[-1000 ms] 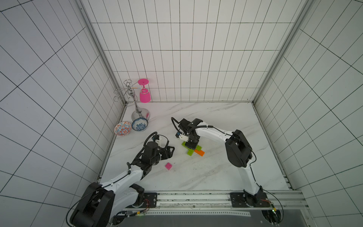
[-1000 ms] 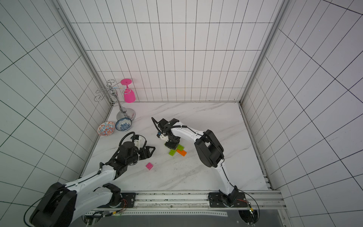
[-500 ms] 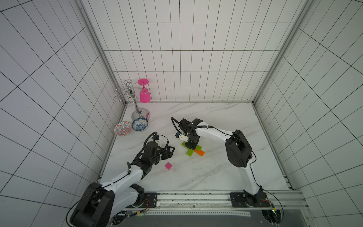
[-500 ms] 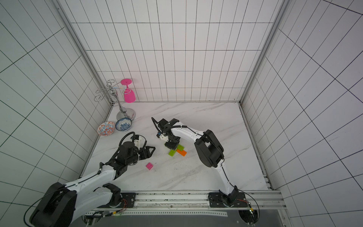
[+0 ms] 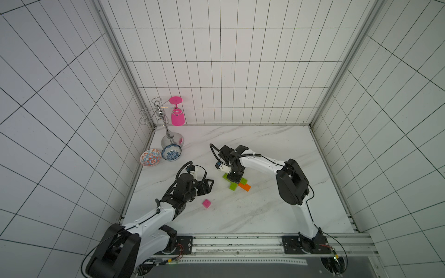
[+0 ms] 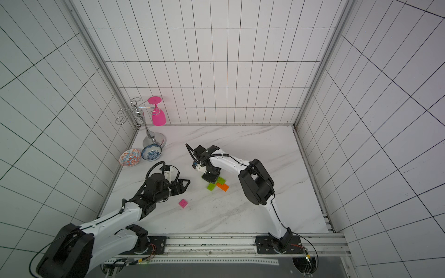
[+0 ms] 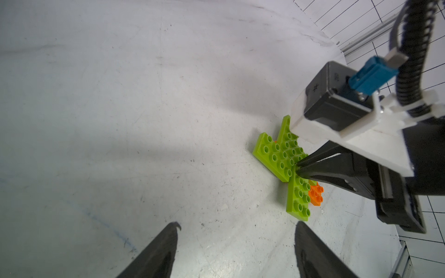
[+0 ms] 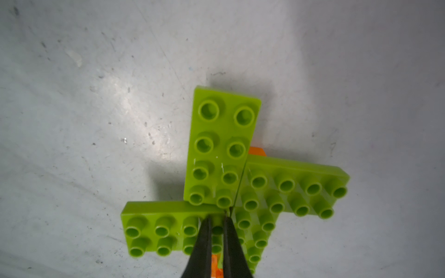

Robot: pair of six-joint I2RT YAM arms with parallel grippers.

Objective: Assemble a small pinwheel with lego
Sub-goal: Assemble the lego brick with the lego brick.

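Pink square brick (image 5: 206, 203) (image 6: 183, 203) lies loose on the marble table (image 5: 265, 149), nearest the rail, not yet on the build. Just behind it is the left gripper (image 5: 209, 186) (image 7: 237, 226), jaws roughly half apart with only bare table between them, aimed at the pinwheel and short of it.

Mid-table is the pinwheel (image 5: 232, 187) (image 7: 281, 154) (image 8: 224, 144): four lime-green bricks laid flat as a cross, with an orange brick (image 5: 245, 186) (image 7: 316, 193) poking out underneath. The right gripper (image 5: 234, 179) (image 7: 297, 168) (image 8: 218, 216) points down, jaws nearly closed with only a sliver of gap. Its tips rest on the studs at the cross's centre; no grip that I can make out.

Far left corner: red-patterned bowl (image 5: 150, 157), blue bowl (image 5: 171, 152), and a chrome glass stand (image 5: 166, 130) with a pink goblet (image 5: 177, 116) hanging upside down.
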